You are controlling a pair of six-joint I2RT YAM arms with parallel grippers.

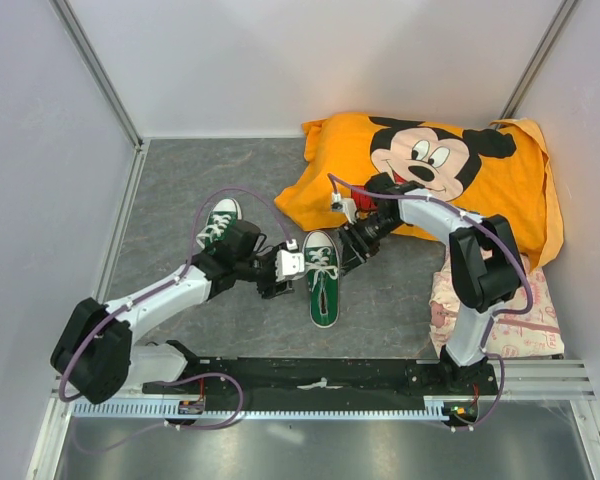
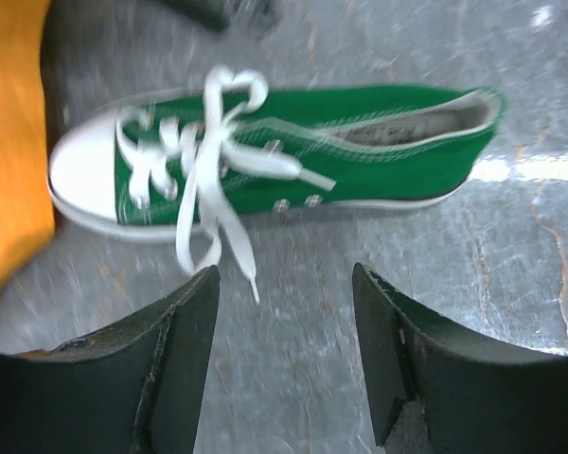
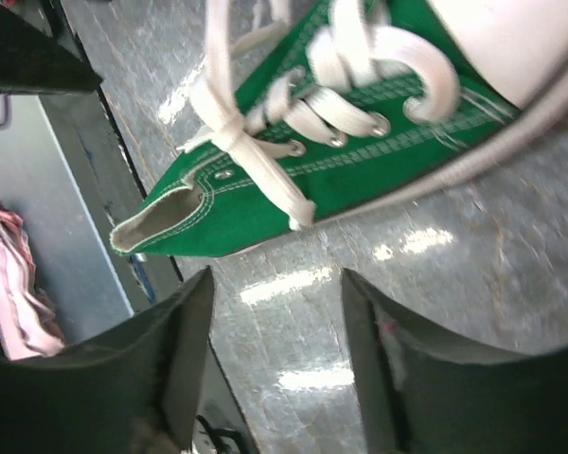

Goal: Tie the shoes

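Observation:
One green sneaker (image 1: 322, 285) lies in the middle of the table, its white toe cap toward the back. Its white laces (image 2: 213, 142) meet in a knot over the tongue, with a loop and loose ends trailing onto the table. My left gripper (image 1: 298, 264) hovers just left of this shoe (image 2: 379, 132), open (image 2: 284, 284), with only bare table between the fingers. My right gripper (image 1: 344, 247) is at the shoe's right side (image 3: 360, 180), also open (image 3: 276, 284) and holding nothing; the lace knot (image 3: 229, 135) lies just ahead of it. The second shoe (image 1: 218, 222) stands behind my left arm.
An orange Mickey Mouse cloth (image 1: 430, 170) lies bunched at the back right, touching my right arm. A pink patterned cloth (image 1: 500, 310) sits by the right arm's base. Walls enclose the grey table (image 1: 180, 180) on the left, back and right.

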